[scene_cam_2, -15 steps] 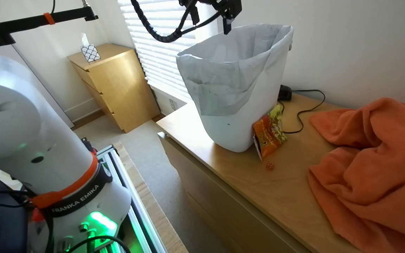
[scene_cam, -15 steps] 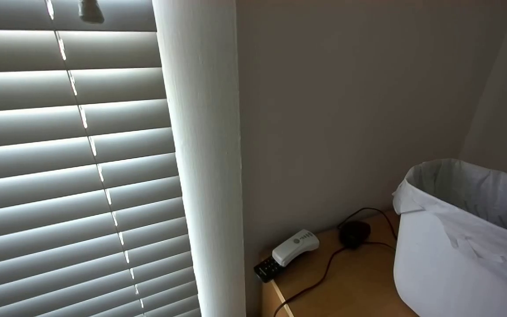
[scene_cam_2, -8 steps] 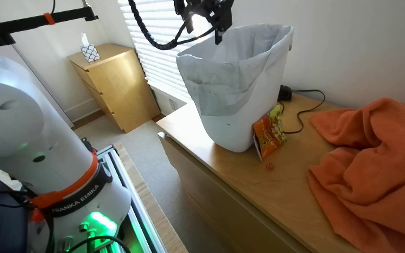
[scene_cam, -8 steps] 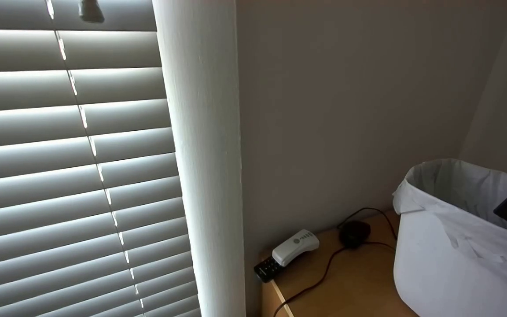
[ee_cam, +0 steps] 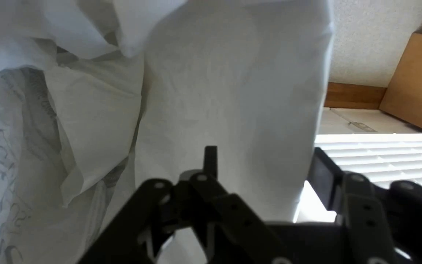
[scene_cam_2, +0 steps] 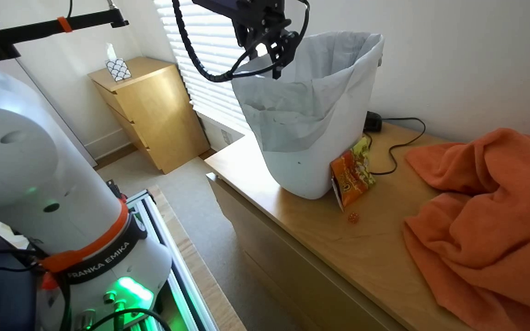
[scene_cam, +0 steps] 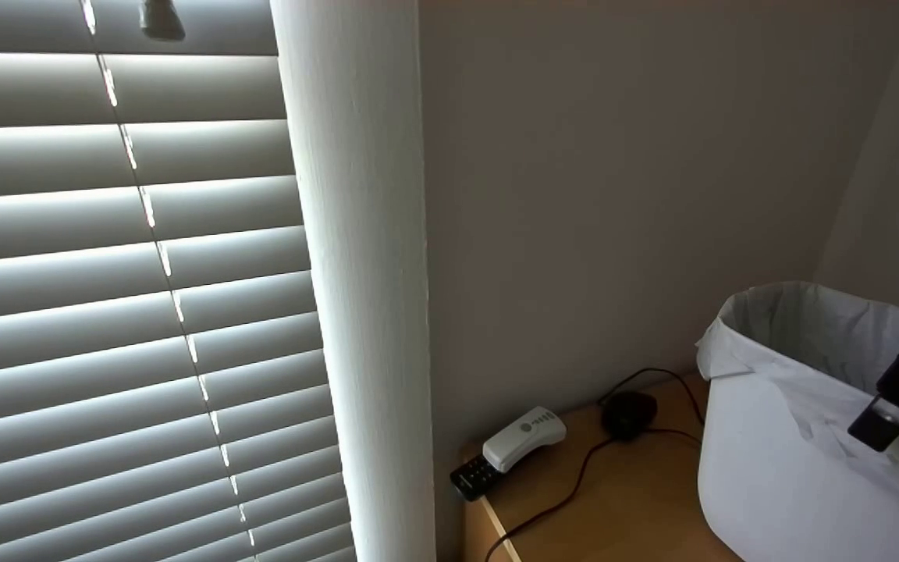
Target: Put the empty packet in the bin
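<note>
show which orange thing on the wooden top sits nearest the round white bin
The printed orange-yellow packet, beside the bin; the small roundish orange piece and crumpled orange cloth lie farther off.

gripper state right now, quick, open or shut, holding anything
Gripper: open, jaws well apart, holding nothing.

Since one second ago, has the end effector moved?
Yes; relative to the bin, the end effector went down and picture-left in both exterior views.

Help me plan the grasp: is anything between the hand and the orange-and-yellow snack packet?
Yes, the large round white waste bin: the hand is by its rim toward the white blinds, the packet beside its base toward the orange cloth.
</note>
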{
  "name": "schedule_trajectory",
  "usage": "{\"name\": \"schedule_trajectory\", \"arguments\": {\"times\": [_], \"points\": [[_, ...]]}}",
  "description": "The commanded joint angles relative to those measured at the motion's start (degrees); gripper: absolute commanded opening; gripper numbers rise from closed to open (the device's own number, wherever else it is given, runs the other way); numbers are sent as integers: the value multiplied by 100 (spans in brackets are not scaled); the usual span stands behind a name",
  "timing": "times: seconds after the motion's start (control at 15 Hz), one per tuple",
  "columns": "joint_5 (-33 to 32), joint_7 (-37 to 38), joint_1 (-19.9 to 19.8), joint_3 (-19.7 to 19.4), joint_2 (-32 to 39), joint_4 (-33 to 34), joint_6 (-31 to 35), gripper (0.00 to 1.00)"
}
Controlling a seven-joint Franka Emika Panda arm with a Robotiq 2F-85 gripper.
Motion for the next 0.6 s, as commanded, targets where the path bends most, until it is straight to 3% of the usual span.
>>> {"name": "schedule_trajectory", "arguments": {"times": [0.0,0.27,0.53], "points": [[235,-67,-33,9,145,-39,24,34],[433,-172,-65,-58,221,-22,-57,3],[455,-208,-153,-123,219,35,-126,3]]}}
